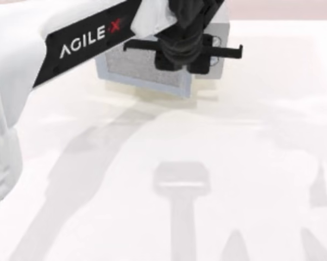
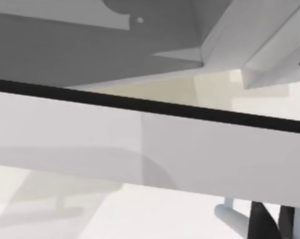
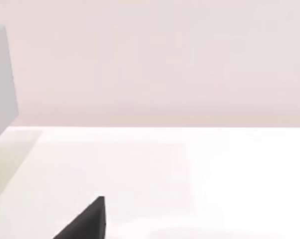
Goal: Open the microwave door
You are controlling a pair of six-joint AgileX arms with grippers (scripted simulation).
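The light grey microwave (image 1: 222,30) stands at the table's far middle. Its microwave door (image 1: 144,68), with a speckled window, is swung out at an angle from the body. My left gripper (image 1: 182,54) hangs over the door's free edge, in front of the knob panel. In the left wrist view the door (image 2: 140,144) crosses the picture edge-on, with the open cavity (image 2: 90,50) beyond it. There my left gripper (image 2: 275,215) is shut on the slim handle (image 2: 232,216). My right gripper (image 3: 90,223) shows only as a dark wedge, parked away from the microwave (image 3: 0,79).
The white table (image 1: 234,163) spreads in front of the microwave, marked only by the arms' shadows. My left arm (image 1: 82,41) stretches from the left edge to the door. A pale pink wall (image 3: 165,59) lies behind the table.
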